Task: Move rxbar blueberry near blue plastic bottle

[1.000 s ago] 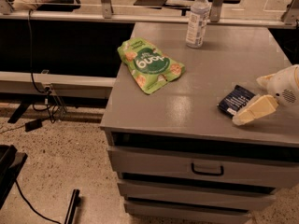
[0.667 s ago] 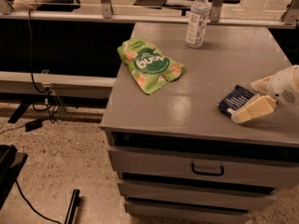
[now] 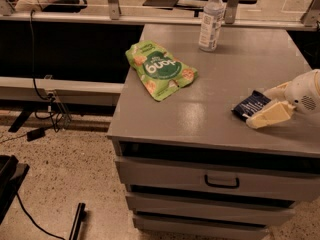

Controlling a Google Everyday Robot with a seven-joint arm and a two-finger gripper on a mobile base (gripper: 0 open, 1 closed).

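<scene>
The rxbar blueberry, a flat dark navy bar with white lettering, lies on the grey cabinet top near its right front. My gripper reaches in from the right edge. Its cream fingers sit on either side of the bar's right end, closing on it, with the bar still resting on the surface. The blue plastic bottle, clear with a white cap and pale label, stands upright at the back of the top, well apart from the bar.
A green snack pouch lies flat on the left half of the top. The cabinet has drawers below with a dark handle. A rail and glass partition run behind. Cables lie on the floor at the left.
The gripper's fingers have drawn slightly closer together around the bar's right end. The bar has shifted slightly; the pouch and bottle have not moved.
</scene>
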